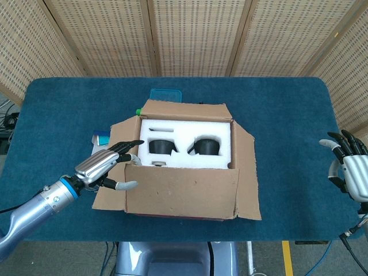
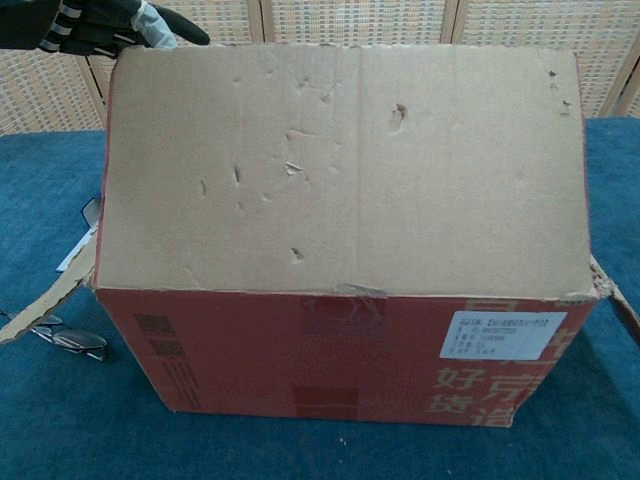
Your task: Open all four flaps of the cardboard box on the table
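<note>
The cardboard box (image 1: 184, 167) sits near the middle of the blue table (image 1: 287, 115), toward the robot's edge, and its top is mostly open: white foam packing (image 1: 187, 141) with two dark round parts (image 1: 204, 146) shows inside. The far flap (image 1: 184, 109), the left flap (image 1: 118, 172) and the right flap (image 1: 247, 172) are all folded outward. The near flap (image 2: 340, 170) is the one in progress: it stands roughly upright, filling the chest view, and is not yet laid back toward the robot. The left hand (image 1: 106, 167) is at that flap's left top corner, fingers stretched out and slightly apart with the thumb below; whether it pinches the edge or only pushes it, I cannot tell. The right hand (image 1: 348, 164) hovers well off at the table's right edge, fingers spread, holding nothing. I judge three flaps done and the last about halfway. Small items (image 1: 100, 141) lie just left of the box, and a blue lid-like thing (image 1: 165, 94) behind it.
</note>
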Robot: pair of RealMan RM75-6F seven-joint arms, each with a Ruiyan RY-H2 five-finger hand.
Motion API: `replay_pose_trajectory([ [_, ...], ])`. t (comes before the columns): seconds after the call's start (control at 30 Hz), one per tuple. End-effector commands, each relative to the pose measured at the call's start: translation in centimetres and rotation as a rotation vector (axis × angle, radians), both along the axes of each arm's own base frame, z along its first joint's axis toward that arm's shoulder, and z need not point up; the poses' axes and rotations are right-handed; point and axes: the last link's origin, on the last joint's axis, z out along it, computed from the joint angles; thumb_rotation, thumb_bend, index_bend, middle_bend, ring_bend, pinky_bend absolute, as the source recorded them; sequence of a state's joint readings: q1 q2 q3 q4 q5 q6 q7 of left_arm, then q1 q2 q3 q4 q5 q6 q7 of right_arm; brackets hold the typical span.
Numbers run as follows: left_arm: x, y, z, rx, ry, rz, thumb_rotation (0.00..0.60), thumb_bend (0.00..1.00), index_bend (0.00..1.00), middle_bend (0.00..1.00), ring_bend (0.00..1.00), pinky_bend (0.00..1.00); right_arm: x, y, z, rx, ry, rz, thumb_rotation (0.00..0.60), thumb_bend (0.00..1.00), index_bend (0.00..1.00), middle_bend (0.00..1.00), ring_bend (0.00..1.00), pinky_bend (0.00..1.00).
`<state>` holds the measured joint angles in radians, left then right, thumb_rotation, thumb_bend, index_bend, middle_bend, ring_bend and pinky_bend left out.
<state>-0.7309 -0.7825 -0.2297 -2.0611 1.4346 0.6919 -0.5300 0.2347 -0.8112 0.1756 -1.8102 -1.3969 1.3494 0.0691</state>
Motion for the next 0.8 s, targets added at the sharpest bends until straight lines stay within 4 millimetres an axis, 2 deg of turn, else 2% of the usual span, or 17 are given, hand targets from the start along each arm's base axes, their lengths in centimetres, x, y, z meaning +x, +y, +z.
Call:
replay_pose_trajectory([
  [0.03,0.0,-0.6,0.8,-0.049,-0.030,0.014,0.145,0.16,0.38,0.00,0.00,0.00,0.1,0.0,0.0,-0.001,0.002,0.000,0.600,0.88,0.22,0.14,0.00,0.12],
  [0.47,0.0,-2.2,1.9,-0.193,-0.082,0.037,0.126,0.16,0.38,0.00,0.00,0.00,0.5,0.1,0.1,-0.002,0.009,0.003,0.600,0.88,0.22,0.14,0.00,0.12],
  [0.8,-0.5,-3.8,3.4,-0.335,-0.106,-0.037,0.122,0.16,0.38,0.00,0.00,0.00,0.8,0.1,0.0,-0.002,0.010,0.006,0.600,0.88,0.22,0.14,0.00,0.12],
])
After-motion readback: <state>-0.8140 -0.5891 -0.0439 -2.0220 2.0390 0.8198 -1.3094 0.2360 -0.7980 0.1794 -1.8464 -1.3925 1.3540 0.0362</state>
